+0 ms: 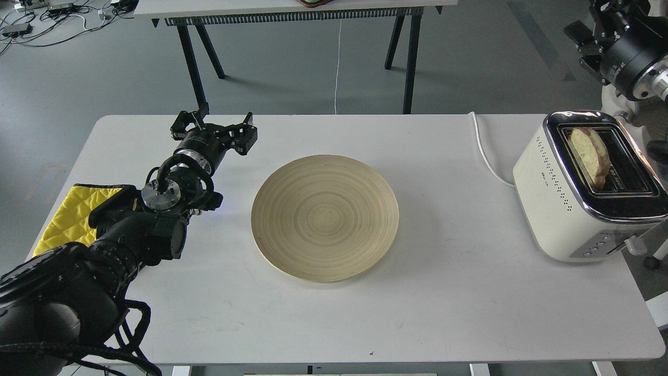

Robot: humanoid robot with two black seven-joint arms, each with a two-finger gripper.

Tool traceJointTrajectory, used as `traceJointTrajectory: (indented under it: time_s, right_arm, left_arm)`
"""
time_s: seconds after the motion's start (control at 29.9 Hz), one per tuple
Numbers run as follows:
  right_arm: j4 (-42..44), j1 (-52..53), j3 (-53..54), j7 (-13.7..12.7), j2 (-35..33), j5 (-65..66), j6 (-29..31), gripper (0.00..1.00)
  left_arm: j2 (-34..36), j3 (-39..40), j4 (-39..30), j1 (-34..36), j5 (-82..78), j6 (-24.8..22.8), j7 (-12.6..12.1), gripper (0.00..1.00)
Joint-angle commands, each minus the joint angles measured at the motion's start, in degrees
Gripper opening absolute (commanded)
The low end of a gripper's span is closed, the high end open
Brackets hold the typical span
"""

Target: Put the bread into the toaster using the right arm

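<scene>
One white table [334, 324] filled most of the view, carrying one plate, one toaster, one cloth and one cable. Two black arms showed: the left arm [104, 245] came in from the near left corner and lay over the table's left side, while of the right arm [626, 57] only the gripper end appeared at the far right edge, its fingers in view. One round wooden plate [324, 218] sat at the table's centre, bare. One cream toaster [574, 209] stood at the right edge, with two slots. One slice of bread [589, 154] stood tilted in the left slot, partly protruding. One yellow cloth [68, 214] lay at the left edge under the arm. The left gripper [219, 128] hovered far left, fingers spread wide, holding nothing. One white cable [485, 151] ran along the table left of the toaster.
</scene>
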State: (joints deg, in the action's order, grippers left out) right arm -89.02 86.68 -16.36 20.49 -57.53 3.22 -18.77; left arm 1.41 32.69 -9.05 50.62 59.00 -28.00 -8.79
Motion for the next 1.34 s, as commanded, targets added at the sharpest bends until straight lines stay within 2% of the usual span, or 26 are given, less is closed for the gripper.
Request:
traceJointTrajectory:
  time_s: [0.0,0.13,0.3,0.47,0.57,0.67,1.3]
  right_arm:
    - [3.75,-15.01,16.24,1.21,7.23,-4.71,4.95,0.99]
    - [10.96,-27.59,29.08,3.32,16.99,-4.72,14.79,0.99]
    - [21.06,-36.3,36.48,7.51,25.17,-4.89,30.51,0.99]
    - [33.98,-40.35,37.11,7.51,32.38,-8.22,46.77,0.99]
    - [41.8,-41.5,36.84,7.51,35.54,-13.4,46.77,0.99]
    - [44.81,-42.29,36.93,7.51,36.78,-13.95,46.77,0.99]
    - [44.81,-42.12,36.67,7.51,37.4,-13.77,46.77,0.99]
  left_arm:
    - [0.0,0.0,0.0,0.0,-0.03,0.0,0.0,1.0]
    - [0.0,0.0,0.0,0.0,-0.03,0.0,0.0,1.0]
    - [0.0,0.0,0.0,0.0,-0.03,0.0,0.0,1.0]
    - [0.0,0.0,0.0,0.0,-0.03,0.0,0.0,1.0]
    - [0.0,0.0,0.0,0.0,-0.03,0.0,0.0,1.0]
    - [0.0,0.0,0.0,0.0,-0.03,0.0,0.0,1.0]
    - [0.0,0.0,0.0,0.0,-0.03,0.0,0.0,1.0]
